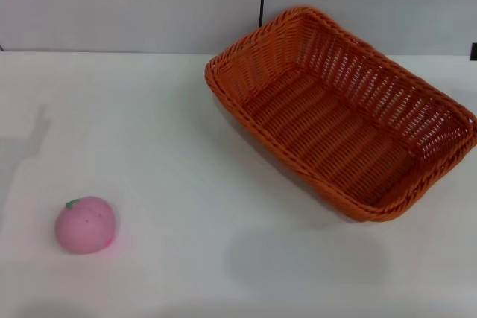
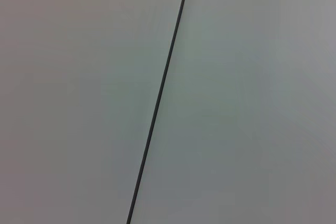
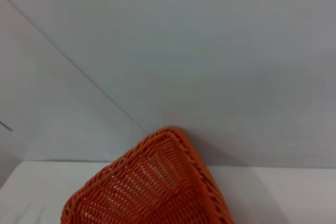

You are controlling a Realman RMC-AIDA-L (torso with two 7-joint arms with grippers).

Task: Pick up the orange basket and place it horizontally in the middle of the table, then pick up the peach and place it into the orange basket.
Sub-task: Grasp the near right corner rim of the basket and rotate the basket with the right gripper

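Orange wicker fills the far right of your head view: one basket (image 1: 343, 113) sits on the white counter (image 1: 186, 147), turned at a diagonal, one corner up against the back wall (image 1: 134, 5) and the opposite end reaching the right edge of the view. It stands upright on its base, open side up, and you can see the woven floor all the way across with nothing lying in it.

Neither arm shows in the head view, and no tool appears in any picture, so you cannot tell whether either is apart or together. Your left wrist camera sees only the pale wall with a thin dark seam (image 2: 157, 98) running across it. Your right wrist camera looks at the wall and one corner of the basket (image 3: 157, 187), with a strip of counter (image 3: 273, 192) beside it.

One pink peach (image 1: 85, 224) rests on the counter at the near left, green leaf on top, well apart from the basket.
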